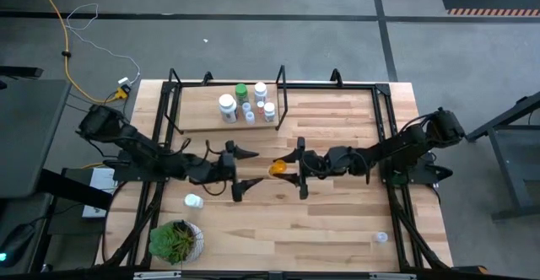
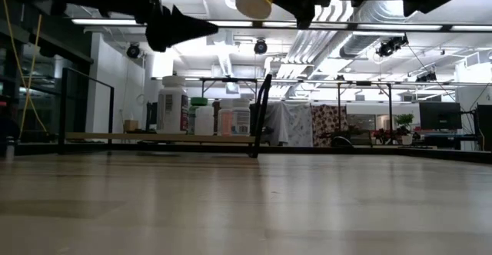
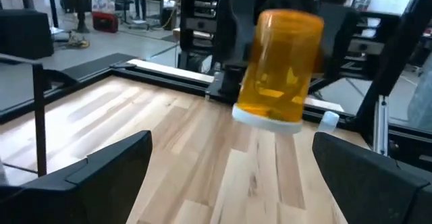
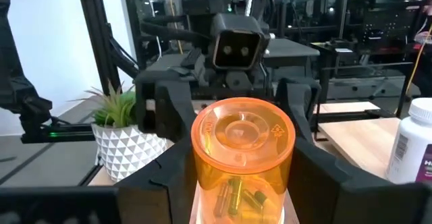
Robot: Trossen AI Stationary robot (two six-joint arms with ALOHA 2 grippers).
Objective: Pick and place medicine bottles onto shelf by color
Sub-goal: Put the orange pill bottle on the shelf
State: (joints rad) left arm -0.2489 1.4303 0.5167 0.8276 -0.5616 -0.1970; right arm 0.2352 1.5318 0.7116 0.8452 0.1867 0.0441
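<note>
My right gripper (image 1: 285, 168) holds an orange medicine bottle (image 1: 278, 169) in the air above the table's middle, its white cap (image 3: 268, 119) down. My left gripper (image 1: 256, 169) is open and faces it from the table's left; its fingers (image 3: 101, 177) stand apart, short of the bottle. At the far side, the shelf (image 1: 192, 126) carries a green bottle (image 1: 241, 90), a large white one (image 1: 228, 107) and several small white ones. Another white bottle (image 1: 194, 200) lies on the table, and a small one (image 1: 381, 238) stands near right. My right gripper pinches the orange bottle's body (image 4: 202, 163) between its two fingers, one on each side. The fingers (image 4: 322, 177) come level from the table's right. The bottle is lifted clear of the table, upside down with its base (image 4: 243, 126) up, slightly tilted.
A potted plant (image 1: 175, 239) stands at the near left corner. Black metal rods (image 1: 283, 94) frame the shelf and the table's far and right edges. Bare wood lies between the grippers and the near edge.
</note>
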